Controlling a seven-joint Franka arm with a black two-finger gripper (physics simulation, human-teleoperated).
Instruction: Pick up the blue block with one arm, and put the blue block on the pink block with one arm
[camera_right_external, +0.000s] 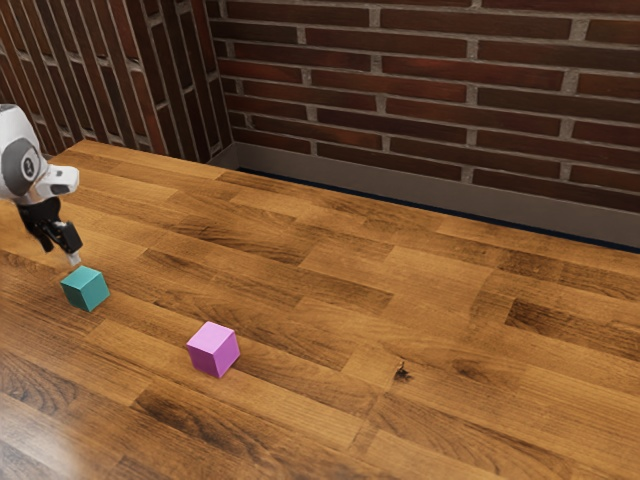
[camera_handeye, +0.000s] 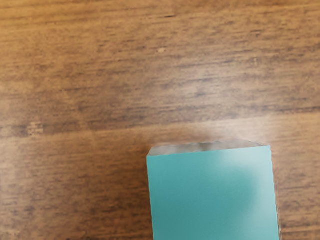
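My gripper (camera_right_external: 70, 256) hangs just above the blue block (camera_right_external: 85, 288), a little toward its far side; from the side it is small and dark, so I cannot tell whether it is spread or closed. The block sits flat on the wooden table (camera_right_external: 420, 270) near the exterior view's left edge, well apart from the pink block (camera_right_external: 212, 349), which lies nearer the camera and to its right. The step in hand, as I judge it, is the descent to grasp; I should centre over the block first, then go straight down and take two opposite flat faces. The blue block (camera_handeye: 212, 195) is a cube with no long axis; its edges run square with my hand and along the wood grain.
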